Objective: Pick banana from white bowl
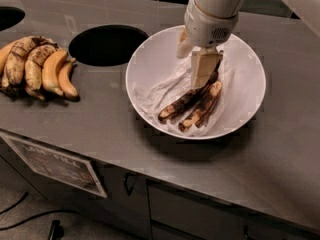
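The white bowl (150, 59) stands on the grey counter with a crinkled white liner inside. Two bananas lie side by side in it. The banana (181, 105) is the slim, nearly black one on the left, with its stem end running up under the gripper. A shorter banana with pale yellow patches (205, 106) lies against its right side. My gripper (194, 70) hangs from the white arm directly over the upper ends of the bananas. It is open, with one cream finger (203, 69) in front, just above the banana, and it holds nothing.
A bunch of yellow-and-brown bananas (37, 66) lies at the counter's left. A round dark hole (107, 44) opens in the counter between the bunch and the bowl, and another hole (7, 16) sits at the far left. The counter's front edge has cabinet doors below.
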Controlling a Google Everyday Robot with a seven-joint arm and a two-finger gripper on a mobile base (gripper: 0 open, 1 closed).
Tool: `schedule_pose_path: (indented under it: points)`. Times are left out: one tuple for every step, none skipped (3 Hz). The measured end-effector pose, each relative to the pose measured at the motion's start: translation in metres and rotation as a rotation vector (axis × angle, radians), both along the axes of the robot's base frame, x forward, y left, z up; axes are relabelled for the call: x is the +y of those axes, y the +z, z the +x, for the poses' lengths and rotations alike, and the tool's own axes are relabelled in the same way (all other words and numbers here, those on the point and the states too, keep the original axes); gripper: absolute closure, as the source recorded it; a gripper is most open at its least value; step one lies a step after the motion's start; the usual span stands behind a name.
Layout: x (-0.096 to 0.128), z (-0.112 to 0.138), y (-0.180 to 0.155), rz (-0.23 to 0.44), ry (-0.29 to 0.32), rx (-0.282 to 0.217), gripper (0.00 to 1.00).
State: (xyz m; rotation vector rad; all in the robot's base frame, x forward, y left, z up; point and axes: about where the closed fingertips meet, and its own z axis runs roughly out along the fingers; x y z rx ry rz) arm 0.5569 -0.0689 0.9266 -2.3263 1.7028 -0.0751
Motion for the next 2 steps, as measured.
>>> schedule_pose_path:
  points:
    - [-0.0002, 0.002, -0.0031, 0.02, 0.031, -0.007, 0.37]
    - [-0.0002, 0.0025, -0.0062, 0.035, 0.058, -0.015, 0.37]
